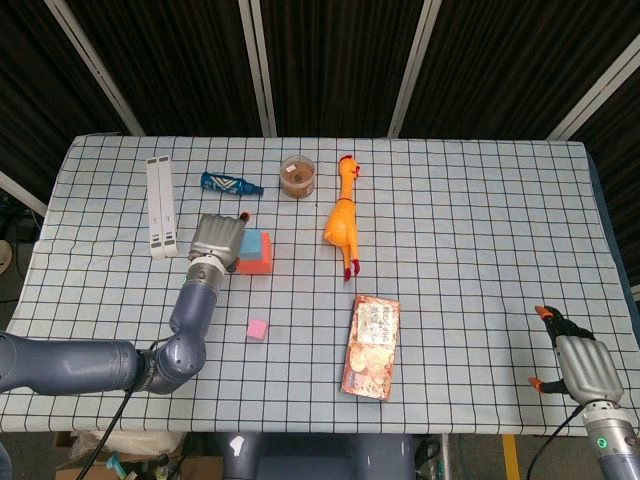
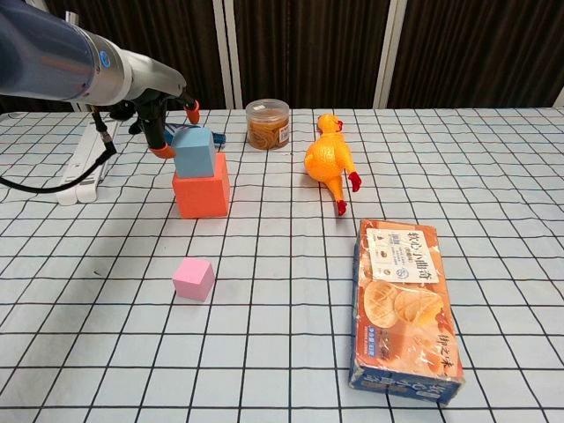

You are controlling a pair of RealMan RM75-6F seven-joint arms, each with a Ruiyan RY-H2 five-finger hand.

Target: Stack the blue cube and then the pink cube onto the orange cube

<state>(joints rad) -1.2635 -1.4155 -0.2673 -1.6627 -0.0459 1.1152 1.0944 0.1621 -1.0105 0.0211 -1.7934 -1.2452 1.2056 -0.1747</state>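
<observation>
— On the checked bench [image 1: 470, 230], seen from the head camera, where do the cubes sit?

— Toward nine o'clock. The square blue foam cube [image 1: 256, 243] rests on the larger orange foam cube [image 1: 262, 262]; the small pink foam cube [image 1: 257, 329] lies alone toward seven o'clock, well apart from them.

— And the left hand [image 1: 219, 238]?

— Just beside the blue cube, on its nine o'clock side. From above I cannot tell whether it touches.

— The right hand [image 1: 580, 365]?

— At the bench's four o'clock corner, holding nothing; how its fingers lie is too small to judge.

— Anything else up there?

— A yellow rubber chicken [image 1: 341, 218] near centre, a clear round jar [image 1: 297, 175] and a blue wrapped tube [image 1: 230, 183] toward eleven o'clock, a white ridged strip [image 1: 162, 205] at ten o'clock, and an orange biscuit box [image 1: 371, 346] toward six o'clock.

— Now the chest camera.

— The blue cube [image 2: 194, 151] stands upright on the orange cube [image 2: 202, 195]. The left hand [image 2: 163, 115] hovers at the blue cube's ten o'clock, its orange-tipped fingers [image 2: 191, 112] spread and not gripping it. One tip is just beside the cube's upper left edge. The pink cube [image 2: 193, 278] sits toward seven o'clock, the biscuit box [image 2: 404, 304] toward five o'clock, the chicken [image 2: 329, 163] and the jar [image 2: 268, 123] toward twelve. The right hand does not show here.
</observation>
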